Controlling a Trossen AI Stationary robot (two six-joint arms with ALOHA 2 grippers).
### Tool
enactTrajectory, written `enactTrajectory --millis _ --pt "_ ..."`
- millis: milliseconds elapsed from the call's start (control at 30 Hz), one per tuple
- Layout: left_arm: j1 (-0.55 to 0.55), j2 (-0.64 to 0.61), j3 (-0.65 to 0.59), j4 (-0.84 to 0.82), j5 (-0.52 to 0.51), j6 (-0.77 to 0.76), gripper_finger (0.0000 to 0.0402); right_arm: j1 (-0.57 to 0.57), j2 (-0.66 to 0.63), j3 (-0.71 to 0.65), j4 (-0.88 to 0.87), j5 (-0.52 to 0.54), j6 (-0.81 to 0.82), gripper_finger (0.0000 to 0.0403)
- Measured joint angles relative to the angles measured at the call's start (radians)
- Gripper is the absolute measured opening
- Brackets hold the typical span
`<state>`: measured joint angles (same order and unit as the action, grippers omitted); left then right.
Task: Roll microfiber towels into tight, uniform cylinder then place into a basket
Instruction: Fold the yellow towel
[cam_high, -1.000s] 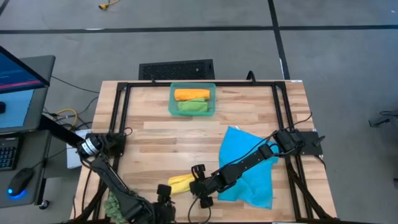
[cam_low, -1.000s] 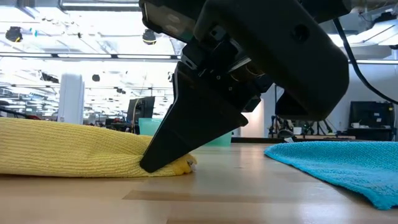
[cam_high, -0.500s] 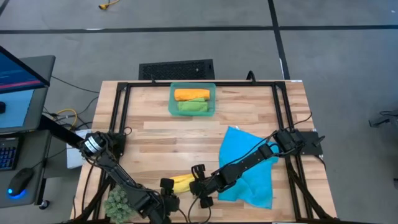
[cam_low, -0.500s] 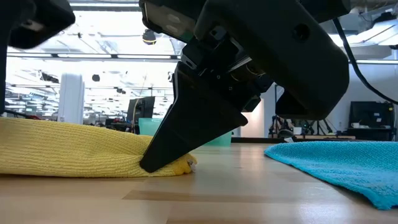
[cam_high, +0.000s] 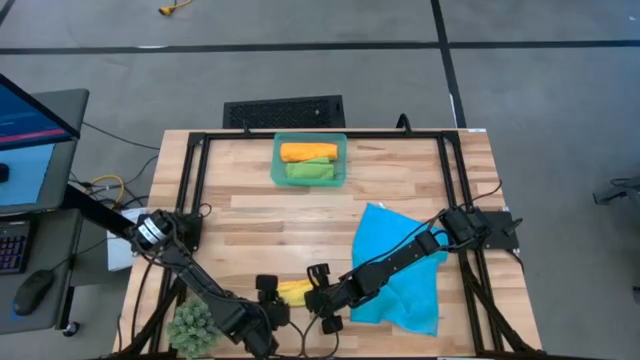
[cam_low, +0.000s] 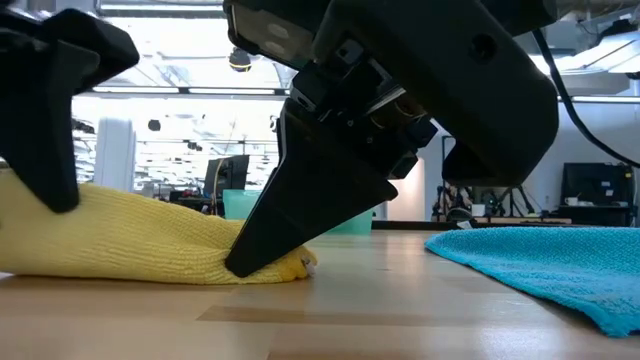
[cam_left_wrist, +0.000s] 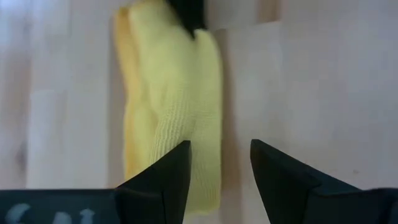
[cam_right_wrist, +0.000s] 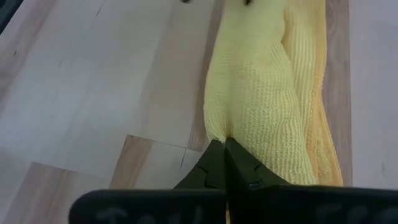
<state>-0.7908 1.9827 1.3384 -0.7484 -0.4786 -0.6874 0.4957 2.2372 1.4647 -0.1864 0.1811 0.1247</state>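
Wooden table carries: teal basket, yellow towel, blue towel, seemingly plant ball.

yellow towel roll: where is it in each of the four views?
High: yellow towel near the front edge, between both tools.
Low: left half.
Left wrist: upper left of centre.
Right wrist: centre to upper right.
Shared landmark: right tool shut on its end.

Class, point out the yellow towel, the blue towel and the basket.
yellow towel (cam_left_wrist: 174, 112): left wrist view, middle of its rolled body.
blue towel (cam_high: 405, 275): high view, flat cloth beside the right arm.
basket (cam_high: 310, 137): high view, far rim.
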Motion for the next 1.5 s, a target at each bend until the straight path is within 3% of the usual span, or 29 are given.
enactTrajectory --millis 400,600,767,1000,1300,1500 --pt "0.079 0.0 -0.001 -0.039 0.072 -0.002 0.016 -0.001 -0.003 0.0 0.004 -0.099 0.043 0.0013" --pt "0.104 0.0 -0.001 -0.043 0.111 0.026 0.016 0.003 -0.003 0.0 0.005 -0.101 0.053 0.0034" --pt "0.116 0.029 -0.015 -0.01 0.164 0.031 0.016 0.008 -0.003 0.004 0.0 -0.101 0.053 0.0031" --pt "0.11 0.05 -0.04 0.011 0.158 0.017 0.016 0.014 -0.002 0.028 -0.029 -0.101 0.053 0.0027" --pt "0.111 0.052 -0.043 0.019 0.189 -0.003 0.0159 0.013 0.004 0.106 -0.161 -0.084 -0.016 0.0042" --pt "0.111 0.053 -0.044 0.026 0.175 -0.006 0.011 0.015 0.005 0.156 -0.275 -0.081 -0.028 0.0044"
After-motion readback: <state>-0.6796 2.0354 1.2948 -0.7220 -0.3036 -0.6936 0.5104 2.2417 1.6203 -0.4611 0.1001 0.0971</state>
